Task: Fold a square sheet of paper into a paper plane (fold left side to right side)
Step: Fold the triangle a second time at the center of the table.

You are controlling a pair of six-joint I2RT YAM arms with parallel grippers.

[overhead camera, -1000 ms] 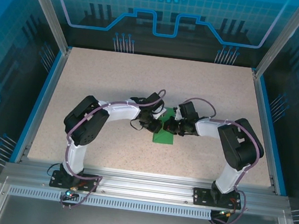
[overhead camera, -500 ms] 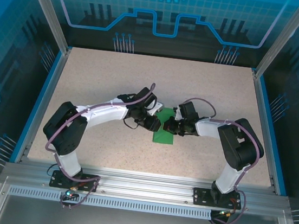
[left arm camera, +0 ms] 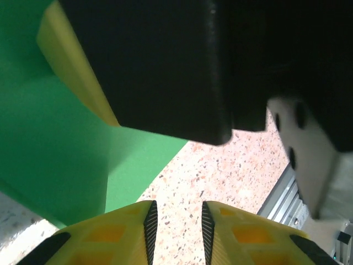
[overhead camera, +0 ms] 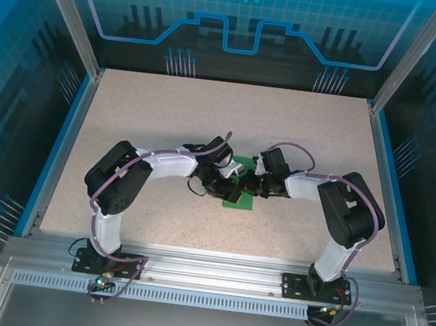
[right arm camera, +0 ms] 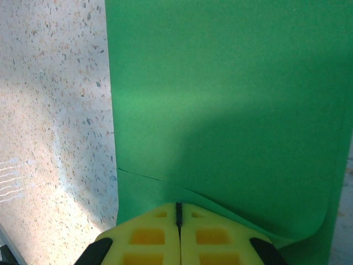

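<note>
On speckled beige table (overhead camera: 128, 120), blue-walled enclosure (overhead camera: 235, 22): green sheet (right arm camera: 220, 83); left claw (left arm camera: 176, 208) slightly parted, right claw (right arm camera: 178, 206) clenched.

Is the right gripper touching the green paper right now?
Touching. In the right wrist view the right gripper, jaws shut, meets the green paper: a raised layer's edge runs straight into its fingertips.

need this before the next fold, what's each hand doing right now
left hand: slightly open, nothing between the fingers.
right hand: closed at the green paper; whether it grips it cannot be told.
</note>
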